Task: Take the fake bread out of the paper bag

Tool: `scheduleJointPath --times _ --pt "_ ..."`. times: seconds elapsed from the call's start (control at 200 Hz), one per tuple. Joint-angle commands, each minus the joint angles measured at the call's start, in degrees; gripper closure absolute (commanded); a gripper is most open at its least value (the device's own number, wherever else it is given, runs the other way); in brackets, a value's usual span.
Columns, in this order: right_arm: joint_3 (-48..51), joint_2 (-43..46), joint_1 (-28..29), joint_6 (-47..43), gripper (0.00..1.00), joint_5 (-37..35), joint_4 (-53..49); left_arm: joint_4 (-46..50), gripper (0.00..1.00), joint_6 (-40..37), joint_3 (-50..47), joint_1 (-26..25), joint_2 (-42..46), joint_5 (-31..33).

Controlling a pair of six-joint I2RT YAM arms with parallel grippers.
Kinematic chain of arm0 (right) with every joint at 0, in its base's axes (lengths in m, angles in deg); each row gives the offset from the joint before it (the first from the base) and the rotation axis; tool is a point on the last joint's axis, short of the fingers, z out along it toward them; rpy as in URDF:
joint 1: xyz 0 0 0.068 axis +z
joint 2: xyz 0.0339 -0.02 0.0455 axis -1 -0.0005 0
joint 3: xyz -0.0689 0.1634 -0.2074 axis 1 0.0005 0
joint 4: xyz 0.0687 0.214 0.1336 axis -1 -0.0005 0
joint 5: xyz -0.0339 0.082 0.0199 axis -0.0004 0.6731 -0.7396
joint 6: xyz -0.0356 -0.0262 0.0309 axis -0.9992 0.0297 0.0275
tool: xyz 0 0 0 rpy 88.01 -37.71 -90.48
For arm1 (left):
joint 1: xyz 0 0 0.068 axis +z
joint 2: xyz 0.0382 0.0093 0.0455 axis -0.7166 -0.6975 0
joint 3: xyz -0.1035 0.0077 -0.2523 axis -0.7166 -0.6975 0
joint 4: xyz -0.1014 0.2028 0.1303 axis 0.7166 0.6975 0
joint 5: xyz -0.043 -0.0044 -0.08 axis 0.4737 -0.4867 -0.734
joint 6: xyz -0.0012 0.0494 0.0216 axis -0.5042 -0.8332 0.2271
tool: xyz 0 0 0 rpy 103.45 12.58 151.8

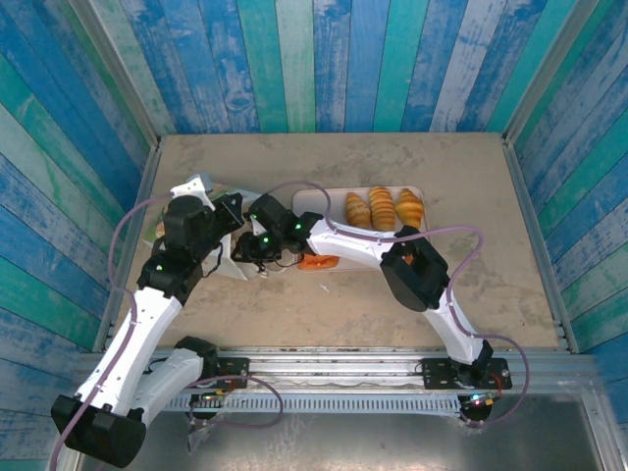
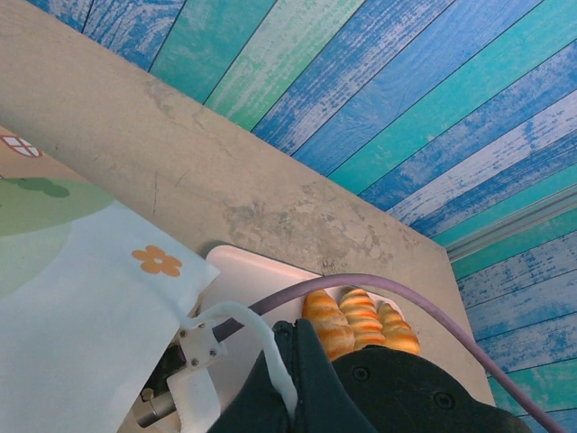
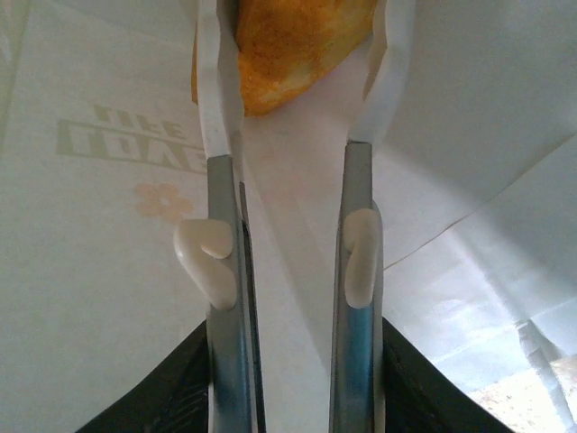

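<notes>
Right gripper [image 3: 293, 63] jaws straddle 1 bread [image 3: 284, 41] inside bag [image 3: 108, 280]; grip unconfirmed. Left gripper [image 1: 233, 211] closed beside bag. Bread judged light, rigid, smooth: pinch across middle.

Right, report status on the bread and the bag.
Left end effector shut at paper bag's edge. Right end effector inside bag, fingers flanking one bread piece, grip unconfirmed. Three croissants on the tray. Bag walls close on both sides.

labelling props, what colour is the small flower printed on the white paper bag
Orange flower on the white paper bag; clearest in left wrist view.
</notes>
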Motion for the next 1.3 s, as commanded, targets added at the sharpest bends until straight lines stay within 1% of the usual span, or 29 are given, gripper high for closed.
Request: scheduleJointPath --times 0.0,0.18,0.661,0.751,1.047,1.167,1.242,1.297 --pt "0.5 4.9 0.1 -4.1 0.59 -3.4 -1.8 -0.1 1.00 0.1 1.2 0.0 0.8 0.6" --pt "1.0 7.9 0.2 -8.8 0.60 -7.5 -5.5 0.6 1.00 -0.3 1.4 0.0 1.2 2.2" --pt "5.4 15.2 0.5 -18.8 0.61 -13.9 -12.0 1.0 1.00 0.4 2.1 0.0 0.9 6.7" --pt "6.3 16.1 0.5 -20.8 0.62 -13.5 -13.0 1.1 1.00 0.1 2.8 0.0 0.5 6.9" --pt "5.2 18.0 0.6 -26.4 0.63 -15.9 -20.2 0.4 1.00 0.4 2.2 0.1 0.4 6.4" --pt "4.8 18.4 0.6 -27.8 0.63 -14.7 -21.5 0.4 1.00 0.4 2.3 0.1 0.4 6.3" --pt "4.5 18.2 0.5 -27.9 0.61 -13.8 -22.1 0.1 1.00 0.4 2.2 0.0 0.3 5.5" --pt "3.8 17.7 -0.1 -25.9 0.57 -12.6 -22.6 -0.2 1.00 0.5 2.4 0.0 0.0 4.7"
